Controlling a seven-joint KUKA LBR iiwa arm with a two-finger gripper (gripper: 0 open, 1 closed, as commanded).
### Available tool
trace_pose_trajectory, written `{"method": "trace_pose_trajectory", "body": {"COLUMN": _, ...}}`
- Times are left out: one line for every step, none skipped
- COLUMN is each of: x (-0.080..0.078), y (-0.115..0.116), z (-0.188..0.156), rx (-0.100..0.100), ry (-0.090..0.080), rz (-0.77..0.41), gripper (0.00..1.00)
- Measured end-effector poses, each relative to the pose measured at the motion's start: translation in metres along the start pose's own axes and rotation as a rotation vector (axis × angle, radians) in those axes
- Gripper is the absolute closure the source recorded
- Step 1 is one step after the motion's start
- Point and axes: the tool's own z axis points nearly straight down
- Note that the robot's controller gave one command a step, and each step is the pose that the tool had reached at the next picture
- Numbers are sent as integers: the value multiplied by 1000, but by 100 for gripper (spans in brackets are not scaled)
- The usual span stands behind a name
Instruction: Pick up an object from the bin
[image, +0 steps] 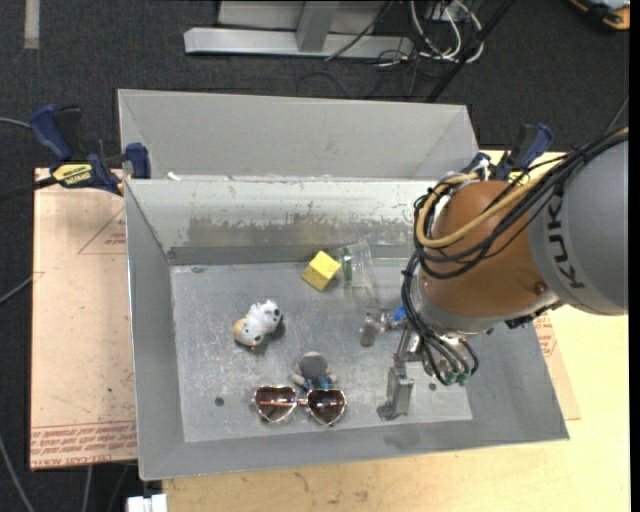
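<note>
while the gripper (386, 362) hangs low over the right half of the bin (150, 330), its two metal fingers (397, 395) stand spread, one nearer and one farther, with only bare floor between them; nothing is held. nearest, by the near wall, lie heart-shaped sunglasses (300, 405). just beyond them, touching or nearly so, is a small grey-and-blue object (314, 368). both lie left of the near finger, close to it but apart. farther left sits a white plush toy (258, 323). toward the far wall are a yellow block (322, 270) and, just to its right, a clear item (357, 266) of uncertain kind. judged risks: closing here would probably catch nothing, since no candidate lies within the span. a shift leftward to the sunglasses could push the thin frame away or jam it against the small object. the bulky orange wrist cover (480, 250) hides the floor beneath it, so contact there would go unseen.
</note>
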Motion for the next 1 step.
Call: {"method": "trace_pose_trajectory", "body": {"x": -2, "y": 0, "z": -4, "rx": 0, "ry": -8, "rz": 1, "gripper": 0}}
